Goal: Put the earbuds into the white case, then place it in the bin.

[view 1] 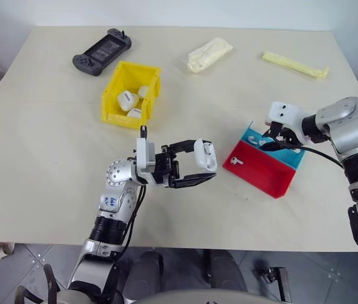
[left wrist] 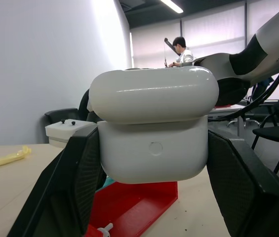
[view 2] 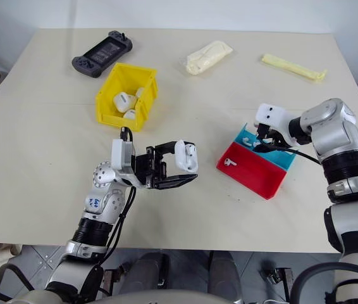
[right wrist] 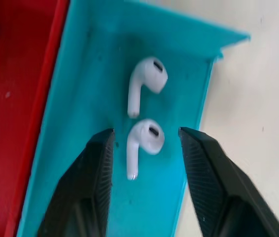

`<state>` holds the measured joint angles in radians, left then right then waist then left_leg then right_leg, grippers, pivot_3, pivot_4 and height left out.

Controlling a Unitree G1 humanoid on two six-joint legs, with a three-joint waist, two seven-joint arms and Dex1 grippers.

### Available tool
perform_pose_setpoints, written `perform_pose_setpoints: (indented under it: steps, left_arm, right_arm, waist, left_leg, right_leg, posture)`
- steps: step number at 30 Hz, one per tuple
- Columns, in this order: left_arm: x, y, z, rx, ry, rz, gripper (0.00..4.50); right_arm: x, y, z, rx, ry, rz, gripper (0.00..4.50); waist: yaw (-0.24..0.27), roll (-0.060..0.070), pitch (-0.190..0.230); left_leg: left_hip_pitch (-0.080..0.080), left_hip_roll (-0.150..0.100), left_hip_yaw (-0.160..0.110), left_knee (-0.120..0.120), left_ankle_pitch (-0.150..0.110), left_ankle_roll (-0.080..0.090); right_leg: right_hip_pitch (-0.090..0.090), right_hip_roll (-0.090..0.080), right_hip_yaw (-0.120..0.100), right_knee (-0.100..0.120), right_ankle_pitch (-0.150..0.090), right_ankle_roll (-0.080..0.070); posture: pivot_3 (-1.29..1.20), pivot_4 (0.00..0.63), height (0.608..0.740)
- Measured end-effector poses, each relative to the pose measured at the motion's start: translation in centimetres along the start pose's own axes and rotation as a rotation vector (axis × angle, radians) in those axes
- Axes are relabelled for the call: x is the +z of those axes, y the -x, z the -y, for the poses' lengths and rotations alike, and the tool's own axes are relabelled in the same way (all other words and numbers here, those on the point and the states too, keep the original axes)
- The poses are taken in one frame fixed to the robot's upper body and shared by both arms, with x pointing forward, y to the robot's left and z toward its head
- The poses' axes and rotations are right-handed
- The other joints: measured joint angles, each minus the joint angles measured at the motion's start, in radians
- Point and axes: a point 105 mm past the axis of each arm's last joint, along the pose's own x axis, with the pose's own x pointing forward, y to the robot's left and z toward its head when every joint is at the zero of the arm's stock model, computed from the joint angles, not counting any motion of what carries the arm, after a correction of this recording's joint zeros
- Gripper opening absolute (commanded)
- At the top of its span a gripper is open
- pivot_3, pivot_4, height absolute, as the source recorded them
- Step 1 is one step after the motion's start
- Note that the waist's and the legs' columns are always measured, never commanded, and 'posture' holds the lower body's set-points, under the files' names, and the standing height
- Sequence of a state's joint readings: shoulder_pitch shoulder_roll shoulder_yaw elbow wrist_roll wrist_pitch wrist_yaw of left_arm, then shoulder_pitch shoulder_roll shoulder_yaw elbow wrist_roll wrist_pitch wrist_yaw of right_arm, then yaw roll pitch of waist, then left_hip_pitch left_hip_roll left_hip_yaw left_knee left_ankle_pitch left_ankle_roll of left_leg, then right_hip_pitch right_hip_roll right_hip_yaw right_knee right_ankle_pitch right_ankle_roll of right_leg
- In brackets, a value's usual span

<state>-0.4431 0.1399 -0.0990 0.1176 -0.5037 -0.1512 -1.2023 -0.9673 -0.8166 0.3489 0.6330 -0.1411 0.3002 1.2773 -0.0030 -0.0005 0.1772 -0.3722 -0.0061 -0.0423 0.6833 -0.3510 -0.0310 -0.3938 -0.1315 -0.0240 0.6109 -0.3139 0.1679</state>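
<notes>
My left gripper is shut on the white case, held above the table's front middle; in the left wrist view the case sits between both fingers, lid uppermost. My right gripper is open and points down into the blue half of the tray. Two white earbuds lie there: one between the fingertips without touching them, the other just beyond. A third small white earbud rests in the red half. The yellow bin stands at the back left, holding white cases.
A dark handheld game console lies behind the bin. A cream plastic bag and a pale yellow strip lie along the far side. A person stands far back in the room.
</notes>
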Motion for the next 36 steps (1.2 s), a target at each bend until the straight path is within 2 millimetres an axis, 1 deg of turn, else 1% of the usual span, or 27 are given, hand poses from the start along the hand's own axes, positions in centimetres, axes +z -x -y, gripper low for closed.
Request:
perform_pose_setpoints:
  steps: [7, 12, 20, 23, 24, 26, 27, 36]
  left_arm:
    - [0.04, 0.05, -0.06, 0.004, -0.002, -0.002, 2.82]
    - [0.57, 0.08, -0.06, -0.003, -0.030, -0.008, 2.82]
    - [0.55, 0.09, -0.10, 0.004, -0.029, -0.008, 2.82]
    - [0.55, 0.09, -0.13, 0.006, -0.029, -0.009, 2.82]
    - [0.55, 0.09, -0.13, 0.006, -0.029, -0.009, 2.82]
    - [0.55, 0.10, -0.14, 0.006, -0.029, -0.009, 2.82]
    - [0.55, 0.11, -0.14, 0.006, -0.029, -0.010, 2.82]
    - [0.54, 0.16, -0.15, 0.006, -0.029, -0.014, 2.82]
  right_arm:
    - [0.07, -0.10, 0.04, 0.011, 0.012, -0.010, 2.22]
    - [-0.15, 0.07, 0.17, 0.017, 0.006, -0.032, 2.22]
    - [-0.37, 0.17, 0.22, 0.026, -0.002, -0.043, 2.22]
    - [-0.35, 0.13, 0.15, 0.031, -0.002, -0.042, 1.66]
    - [-0.32, 0.09, 0.12, 0.033, -0.002, -0.042, 1.41]
    - [-0.27, 0.04, 0.08, 0.035, -0.001, -0.040, 0.76]
    - [-0.24, 0.02, 0.07, 0.036, -0.001, -0.039, 0.54]
    - [-0.20, 0.05, 0.00, 0.021, -0.006, -0.024, 0.54]
  waist:
    - [-0.001, 0.000, 0.000]
    - [0.000, 0.000, 0.000]
    - [0.000, 0.000, 0.000]
    - [-0.001, 0.000, 0.000]
    - [-0.001, 0.000, 0.000]
    - [-0.001, 0.000, 0.000]
    - [-0.001, 0.000, 0.000]
    - [-0.001, 0.000, 0.000]
  left_leg:
    - [0.000, 0.000, 0.000, 0.000, 0.000, 0.000]
    - [0.000, 0.000, 0.000, 0.000, 0.000, 0.000]
    - [0.000, 0.000, 0.000, 0.000, 0.000, 0.000]
    - [0.001, 0.000, 0.000, 0.000, 0.000, 0.000]
    - [0.001, 0.000, 0.000, 0.000, 0.000, 0.000]
    - [0.001, 0.000, 0.000, 0.000, 0.000, 0.000]
    - [0.001, 0.000, 0.000, 0.000, 0.000, 0.000]
    - [0.001, 0.000, 0.000, 0.001, 0.000, 0.000]
  right_leg:
    - [0.000, 0.000, 0.000, 0.000, 0.000, 0.000]
    - [0.000, 0.000, 0.000, 0.000, 0.000, 0.000]
    - [0.000, 0.000, 0.000, 0.001, 0.000, 0.000]
    - [0.000, 0.000, 0.000, 0.001, 0.000, 0.000]
    - [0.000, 0.000, 0.000, 0.001, 0.000, 0.000]
    - [0.000, 0.000, 0.000, 0.001, 0.000, 0.000]
    - [0.000, 0.000, 0.000, 0.001, 0.000, 0.000]
    - [0.000, 0.000, 0.000, 0.001, 0.000, 0.000]
  posture:
    - [0.00, 0.150, 0.740]
    - [0.00, 0.150, 0.740]
    - [0.00, 0.150, 0.740]
    - [0.00, 0.150, 0.740]
    - [0.00, 0.150, 0.740]
    - [0.00, 0.150, 0.740]
    - [0.00, 0.150, 0.740]
    - [0.00, 0.150, 0.740]
